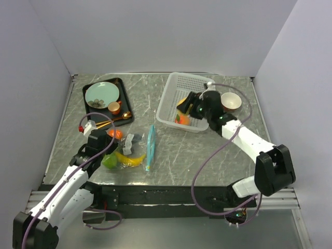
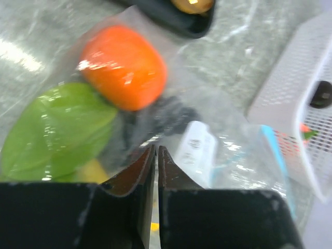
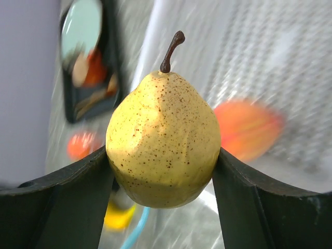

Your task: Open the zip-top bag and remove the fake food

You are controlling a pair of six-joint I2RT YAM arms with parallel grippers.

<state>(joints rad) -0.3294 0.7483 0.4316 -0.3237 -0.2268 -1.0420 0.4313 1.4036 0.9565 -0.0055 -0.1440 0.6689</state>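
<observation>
A grey marbled table (image 1: 171, 155) stands inside pale walls, with two arms bolted at its near edge. Nearest, on the left, the left gripper (image 2: 156, 150) sits low at the left end of the one bag (image 2: 233, 135). Its jaws stand almost together with only a thin slit between them, and I cannot tell whether any film is pinched there. The bag lies flat on the table left of centre, and its teal zipper strip (image 1: 150, 144) runs along the right edge. Four pieces of fake food show through the clear plastic: one orange fruit (image 2: 124, 66), one green fruit (image 2: 57, 129) touching it, one banana (image 1: 130, 158) and one dark clump (image 2: 166, 116) that is too blurred to name. A white label also lies inside, beside the dark clump. Farther back and to the right stands one white basket (image 1: 189, 83). The right gripper (image 3: 163, 155) hangs over it, its two fingers clamped on the flanks of one yellow, speckled pear (image 3: 163, 140) that is held upright with the brown stem on top. One orange-red fruit (image 1: 181, 119) lies in the basket's near corner, below the gripper. Just right of the basket sits one cream bowl (image 1: 231, 101). Across the table, at the far left, one black tray (image 1: 120, 89) carries one pale green plate (image 1: 101, 94), one small orange cup (image 1: 114, 108) and one gold spoon (image 1: 122, 118) at its near edge.
</observation>
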